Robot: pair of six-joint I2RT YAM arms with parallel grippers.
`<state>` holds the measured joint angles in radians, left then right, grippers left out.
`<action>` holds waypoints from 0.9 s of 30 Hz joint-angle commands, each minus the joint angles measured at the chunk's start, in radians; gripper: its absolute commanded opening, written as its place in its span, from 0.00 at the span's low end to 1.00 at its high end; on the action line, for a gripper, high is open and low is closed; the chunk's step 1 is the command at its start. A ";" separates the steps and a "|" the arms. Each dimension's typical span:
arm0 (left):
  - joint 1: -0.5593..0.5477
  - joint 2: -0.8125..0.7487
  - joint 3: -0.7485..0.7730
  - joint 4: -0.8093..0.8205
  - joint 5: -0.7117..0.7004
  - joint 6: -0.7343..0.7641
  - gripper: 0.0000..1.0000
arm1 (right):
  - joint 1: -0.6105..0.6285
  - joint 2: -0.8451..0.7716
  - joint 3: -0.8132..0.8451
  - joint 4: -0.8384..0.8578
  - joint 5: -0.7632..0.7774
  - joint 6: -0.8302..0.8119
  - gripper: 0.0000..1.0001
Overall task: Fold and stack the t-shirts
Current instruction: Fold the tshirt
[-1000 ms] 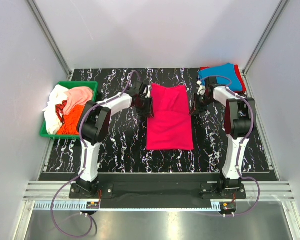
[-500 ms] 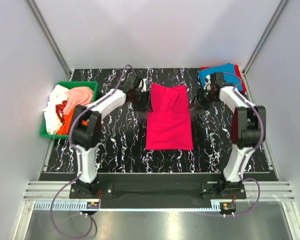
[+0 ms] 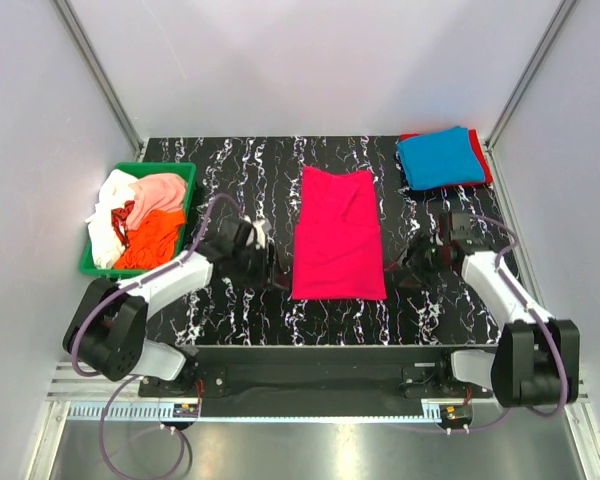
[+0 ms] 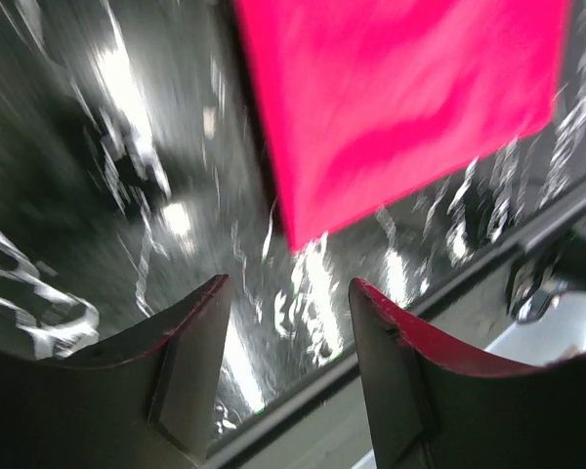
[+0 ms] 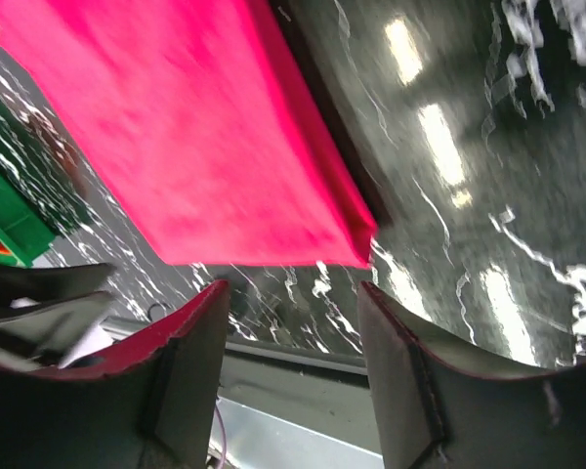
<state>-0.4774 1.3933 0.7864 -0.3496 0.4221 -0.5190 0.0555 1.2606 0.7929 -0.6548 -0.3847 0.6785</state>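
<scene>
A magenta t-shirt [image 3: 338,235] lies folded into a long strip in the middle of the black marbled mat. My left gripper [image 3: 272,268] hovers just off its near left corner, open, with nothing between the fingers [image 4: 188,357]. The shirt's corner [image 4: 400,98] shows ahead of them in the left wrist view. At the near right corner my right gripper [image 3: 404,270] is also open and empty, the shirt's edge [image 5: 195,137] just beyond its fingertips [image 5: 398,362]. A folded blue t-shirt [image 3: 440,158] rests on a red one [image 3: 487,165] at the back right.
A green bin [image 3: 93,266] at the left edge holds crumpled orange [image 3: 145,242], peach [image 3: 162,190] and white [image 3: 104,222] shirts. The mat's front edge and a metal rail [image 3: 310,352] run just behind both grippers. Grey walls close in both sides.
Both arms have drawn back from beside the shirt's middle to its near corners. Both grippers have opened wider, the right one from shut. The magenta shirt lies as before.
</scene>
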 commanded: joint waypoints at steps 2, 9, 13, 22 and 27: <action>-0.071 -0.033 -0.104 0.190 0.049 -0.090 0.58 | -0.003 -0.116 -0.130 0.098 -0.077 0.116 0.64; -0.132 -0.027 -0.156 0.236 -0.029 -0.124 0.59 | -0.003 -0.184 -0.256 0.149 -0.060 0.165 0.68; -0.136 0.038 -0.145 0.250 -0.051 -0.124 0.60 | 0.001 -0.149 -0.305 0.207 -0.066 0.177 0.68; -0.136 0.013 -0.174 0.241 -0.088 -0.133 0.60 | 0.023 -0.182 -0.392 0.285 -0.045 0.240 0.69; -0.136 0.013 -0.176 0.224 -0.117 -0.127 0.60 | 0.030 -0.217 -0.425 0.310 -0.040 0.256 0.68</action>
<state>-0.6106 1.4315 0.6064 -0.1295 0.3626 -0.6559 0.0727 1.0698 0.3737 -0.3931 -0.4347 0.9062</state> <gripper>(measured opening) 0.595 0.685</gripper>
